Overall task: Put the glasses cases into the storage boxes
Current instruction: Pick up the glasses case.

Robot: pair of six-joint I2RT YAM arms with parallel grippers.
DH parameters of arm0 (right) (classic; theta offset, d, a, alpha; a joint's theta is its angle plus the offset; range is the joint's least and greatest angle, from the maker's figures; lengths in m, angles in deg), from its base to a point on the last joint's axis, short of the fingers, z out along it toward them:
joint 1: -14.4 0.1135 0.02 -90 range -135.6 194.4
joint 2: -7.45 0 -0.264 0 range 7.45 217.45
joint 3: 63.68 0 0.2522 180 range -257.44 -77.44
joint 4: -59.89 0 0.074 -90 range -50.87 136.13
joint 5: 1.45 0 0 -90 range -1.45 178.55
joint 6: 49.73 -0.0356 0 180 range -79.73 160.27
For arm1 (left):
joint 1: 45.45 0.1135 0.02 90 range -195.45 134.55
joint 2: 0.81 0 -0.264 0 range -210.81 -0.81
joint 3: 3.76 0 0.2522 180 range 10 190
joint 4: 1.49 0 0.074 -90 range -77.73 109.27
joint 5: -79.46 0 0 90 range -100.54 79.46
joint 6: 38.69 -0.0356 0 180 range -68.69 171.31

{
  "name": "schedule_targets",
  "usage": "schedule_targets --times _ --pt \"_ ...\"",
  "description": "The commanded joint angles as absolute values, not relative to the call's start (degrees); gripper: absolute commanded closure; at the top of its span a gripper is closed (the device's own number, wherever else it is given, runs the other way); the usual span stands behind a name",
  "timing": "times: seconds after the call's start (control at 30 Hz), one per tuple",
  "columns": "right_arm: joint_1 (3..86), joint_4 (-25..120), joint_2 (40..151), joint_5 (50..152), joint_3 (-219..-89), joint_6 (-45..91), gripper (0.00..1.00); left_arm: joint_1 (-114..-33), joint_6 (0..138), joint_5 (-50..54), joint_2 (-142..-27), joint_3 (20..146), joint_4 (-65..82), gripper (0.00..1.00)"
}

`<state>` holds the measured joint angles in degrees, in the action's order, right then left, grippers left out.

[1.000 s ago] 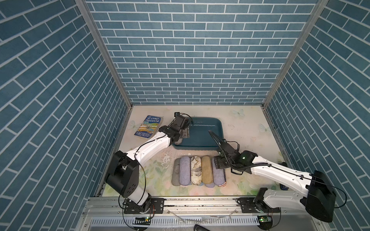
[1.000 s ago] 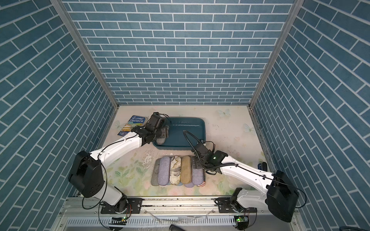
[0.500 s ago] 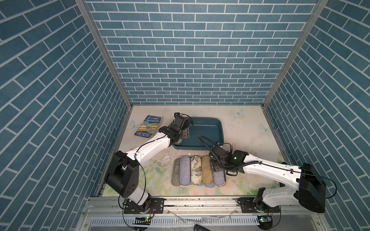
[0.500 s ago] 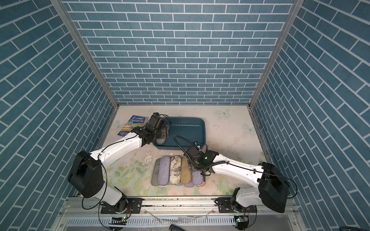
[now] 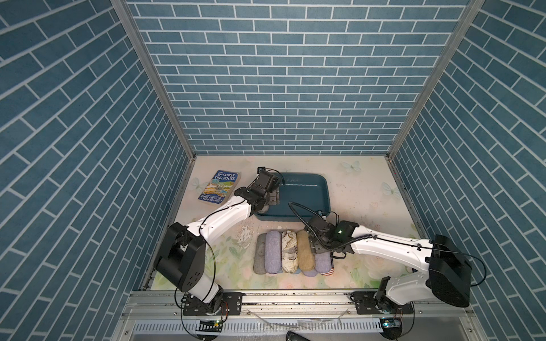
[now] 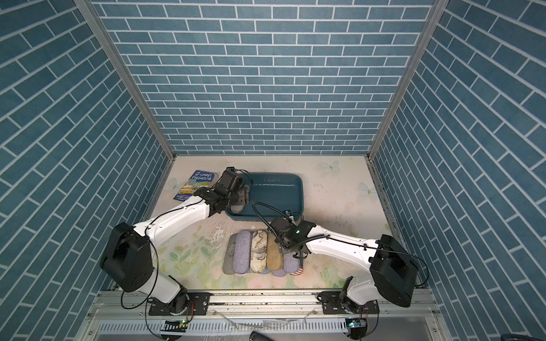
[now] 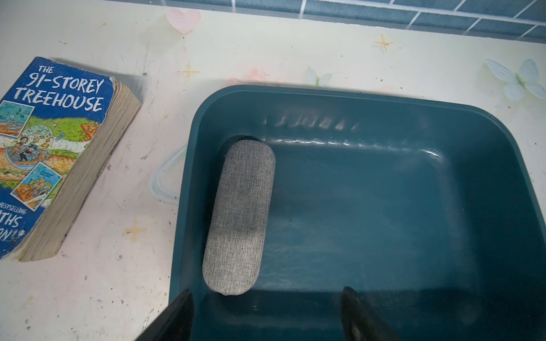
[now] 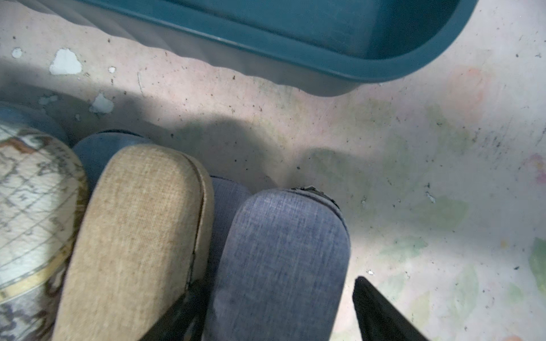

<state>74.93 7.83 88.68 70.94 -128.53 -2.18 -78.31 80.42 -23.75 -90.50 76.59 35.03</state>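
Progress: one grey case (image 7: 239, 218) lies in the tub (image 7: 384, 100), left end effector (image 7: 267, 295) open, empty. Right end effector (image 8: 277, 285) straddles a lilac case (image 8: 283, 236), unclamped; the pile (image 5: 289, 255) waits.

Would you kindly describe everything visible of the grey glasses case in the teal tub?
The grey glasses case is an oblong, round-ended shell covered in woven grey fabric, lying flat on the floor of the tub along one short wall. The open left gripper is near its end, not gripping it.
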Motion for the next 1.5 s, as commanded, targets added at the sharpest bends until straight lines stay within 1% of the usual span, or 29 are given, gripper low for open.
schedule_targets --times 0.0,0.27,0.3,0.4,0.53,0.67,0.87,1.1,1.47 --pt "75.32 5.88 89.80 70.61 -130.02 -5.55 0.21 -78.12 79.80 -24.17 -89.49 75.66 34.81 0.21" --pt "75.83 5.89 91.11 71.84 -130.43 -6.31 0.21 -78.06 79.86 -24.14 -89.75 75.57 34.62 0.20" --pt "75.79 5.64 91.48 71.93 -130.60 -6.22 0.22 -78.06 79.80 -24.12 -89.75 75.49 34.57 0.20" --pt "76.01 5.01 92.26 72.02 -130.95 -6.38 0.31 -78.06 79.83 -24.14 -89.75 75.40 34.60 0.21" --pt "76.27 4.58 92.41 71.98 -131.12 -6.75 0.38 -77.97 79.80 -24.18 -89.75 75.31 34.68 0.20" --pt "76.39 4.01 91.97 71.53 -131.39 -7.01 0.41 -77.97 79.80 -24.19 -89.56 75.14 34.68 0.21" --pt "76.61 2.77 90.04 70.66 -131.45 -7.80 0.42 -77.97 79.81 -24.25 -89.14 74.85 34.77 0.20" --pt "76.49 1.40 85.33 69.41 -131.03 -8.11 0.43 -77.90 79.76 -24.21 -88.57 74.36 34.40 0.20" --pt "75.53 -2.77 79.65 66.31 -135.96 -4.55 0.43 -77.11 79.87 -22.35 -86.24 72.55 32.22 0.20"
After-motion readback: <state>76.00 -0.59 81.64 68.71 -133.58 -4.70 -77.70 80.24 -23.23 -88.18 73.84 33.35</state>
